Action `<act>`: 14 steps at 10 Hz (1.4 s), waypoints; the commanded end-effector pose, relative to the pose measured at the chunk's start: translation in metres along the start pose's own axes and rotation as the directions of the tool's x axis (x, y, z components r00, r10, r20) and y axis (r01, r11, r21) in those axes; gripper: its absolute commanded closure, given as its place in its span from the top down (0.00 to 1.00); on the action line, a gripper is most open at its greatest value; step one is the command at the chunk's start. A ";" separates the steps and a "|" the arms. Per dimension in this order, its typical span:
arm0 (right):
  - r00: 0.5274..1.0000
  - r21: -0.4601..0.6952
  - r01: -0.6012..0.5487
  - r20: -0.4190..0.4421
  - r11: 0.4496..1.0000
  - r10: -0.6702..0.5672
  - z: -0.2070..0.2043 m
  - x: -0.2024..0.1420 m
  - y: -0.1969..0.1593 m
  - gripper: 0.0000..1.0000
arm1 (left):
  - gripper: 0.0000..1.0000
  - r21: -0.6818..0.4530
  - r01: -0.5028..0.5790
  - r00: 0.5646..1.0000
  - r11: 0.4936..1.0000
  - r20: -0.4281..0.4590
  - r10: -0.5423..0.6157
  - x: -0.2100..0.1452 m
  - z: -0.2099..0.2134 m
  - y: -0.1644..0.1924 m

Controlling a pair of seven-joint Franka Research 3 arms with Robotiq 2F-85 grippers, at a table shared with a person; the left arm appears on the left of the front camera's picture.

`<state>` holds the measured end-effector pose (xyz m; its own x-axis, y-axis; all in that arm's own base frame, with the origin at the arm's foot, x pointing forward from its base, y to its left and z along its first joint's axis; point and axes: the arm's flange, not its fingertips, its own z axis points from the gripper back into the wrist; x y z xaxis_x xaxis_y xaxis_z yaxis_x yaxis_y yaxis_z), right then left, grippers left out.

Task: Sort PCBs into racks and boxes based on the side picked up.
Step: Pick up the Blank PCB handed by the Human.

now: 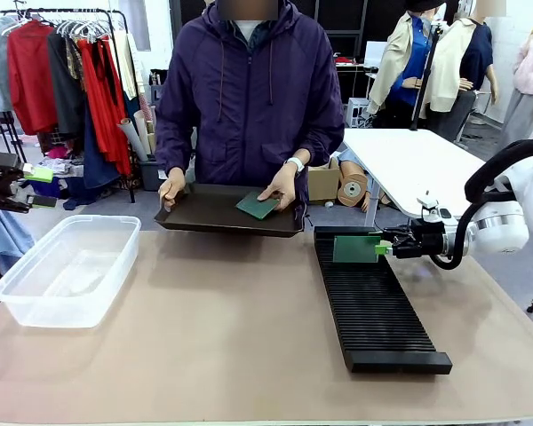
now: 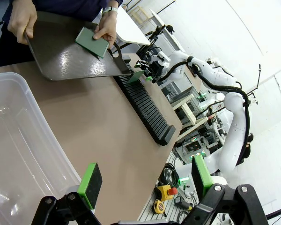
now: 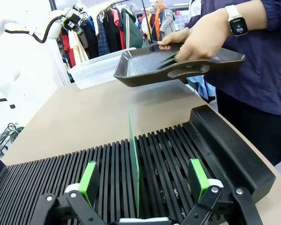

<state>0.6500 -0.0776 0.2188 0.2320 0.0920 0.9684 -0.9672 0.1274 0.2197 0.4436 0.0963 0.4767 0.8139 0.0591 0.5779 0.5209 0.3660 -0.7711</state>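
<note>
right end effector (image 3: 144,179) wide open astride edge-on PCB (image 3: 133,157) | left end effector (image 2: 145,181) open, empty | box (image 2: 18,140) cropped

Bright, even overhead light, focus sharp. Glare streak on shallow glossy dark-brown tray (image 2: 65,54); glints on clear plastic rectangular tub (image 2: 37,125) left of it. Wrist views bow at edges.

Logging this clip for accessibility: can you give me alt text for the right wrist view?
An open claw straddles a green circuit board standing on edge in a slot of a black ribbed rack. Beyond, a person's hand holds a dark tray, with a clear tub behind it.
</note>
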 end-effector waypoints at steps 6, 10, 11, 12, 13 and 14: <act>1.000 0.000 -0.002 0.000 1.000 0.002 0.000 0.002 0.000 1.00 | 1.00 -0.001 0.003 1.000 1.000 0.003 -0.003 0.001 0.001 -0.001; 0.999 -0.016 -0.037 0.022 0.999 0.037 -0.003 0.029 0.001 1.00 | 1.00 -0.001 0.003 1.000 1.000 0.003 -0.003 0.001 0.001 -0.001; 0.999 -0.033 -0.047 0.012 0.998 0.047 -0.002 0.044 0.005 1.00 | 1.00 -0.001 0.003 1.000 1.000 0.003 -0.003 0.001 0.001 -0.001; 0.999 -0.042 -0.052 0.000 0.998 0.052 -0.001 0.064 0.015 1.00 | 1.00 -0.001 0.003 1.000 1.000 0.003 -0.003 0.001 0.001 -0.001; 0.998 -0.043 -0.058 -0.006 0.997 0.058 0.000 0.078 0.023 1.00 | 1.00 -0.001 0.003 1.000 1.000 0.003 -0.003 0.001 0.001 -0.001; 0.999 -0.034 -0.042 -0.004 0.999 0.042 0.001 0.095 0.034 1.00 | 1.00 -0.001 0.003 1.000 1.000 0.003 -0.003 0.001 0.001 -0.001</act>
<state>0.6546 -0.0736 0.3065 0.1570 0.0990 0.9826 -0.9801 0.1381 0.1427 0.4436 0.0963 0.4766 0.8140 0.0591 0.5778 0.5208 0.3660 -0.7712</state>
